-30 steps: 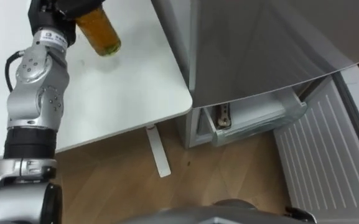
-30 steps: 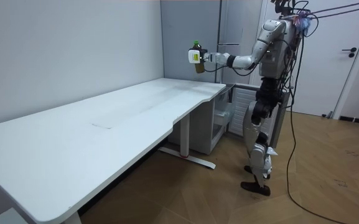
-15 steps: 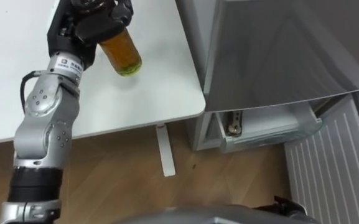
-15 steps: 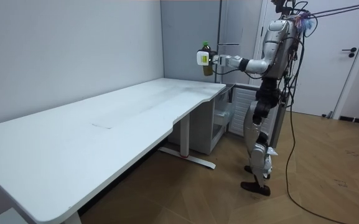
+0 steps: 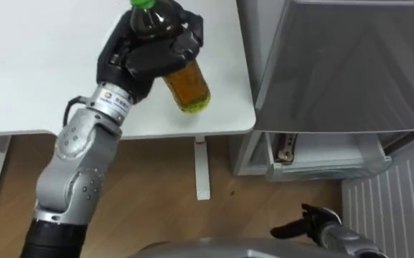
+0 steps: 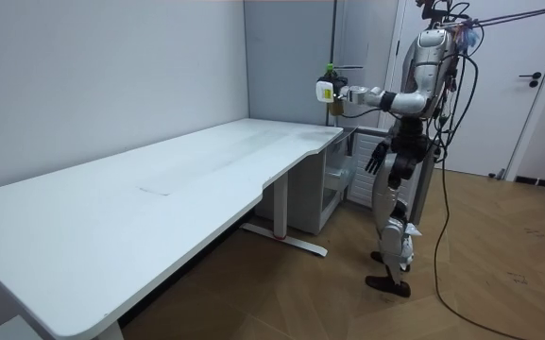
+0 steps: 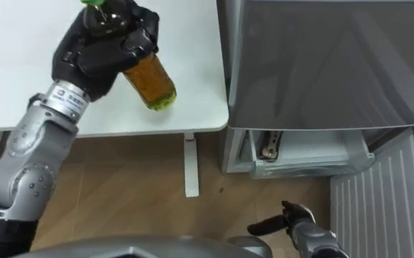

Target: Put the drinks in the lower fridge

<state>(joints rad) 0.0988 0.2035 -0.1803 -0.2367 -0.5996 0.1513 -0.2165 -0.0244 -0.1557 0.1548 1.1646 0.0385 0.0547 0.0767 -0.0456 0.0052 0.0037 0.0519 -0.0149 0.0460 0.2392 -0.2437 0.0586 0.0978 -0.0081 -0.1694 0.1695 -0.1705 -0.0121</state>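
**Left hand carries the drink bottle beside the fridge**

The left hand (image 5: 146,54) is raised in front of the robot, its dark fingers curled round a bottle (image 5: 189,86) of amber drink. The green cap (image 5: 141,3) sticks out above the fingers and the amber lower half juts out below them. The bottle is clear of every surface, held only by this hand.

Beneath the hand lies the white tabletop (image 5: 34,72), with its rounded corner just past the bottle's base. The tabletop's white leg (image 5: 202,168) runs down to the wooden floor (image 5: 156,186) below that corner.

To the right of the hand stands the grey fridge (image 5: 336,64), its upper front closed. Lower down on that side, the lower compartment stands open. A clear drawer (image 5: 328,154) shows inside it, and the ribbed white inner face of the door (image 5: 389,208) is swung out further right.

The right hand (image 5: 318,218) shows low and well apart from the left hand, down to its right and below the drawer. Its fingers are loosely extended and hold nothing.

In the room view the robot stands upright at the end of the tabletop, in front of the fridge. Its left arm reaches out toward the room view's left with the bottle upright above the tabletop's end, and its right hand hangs by its hip.
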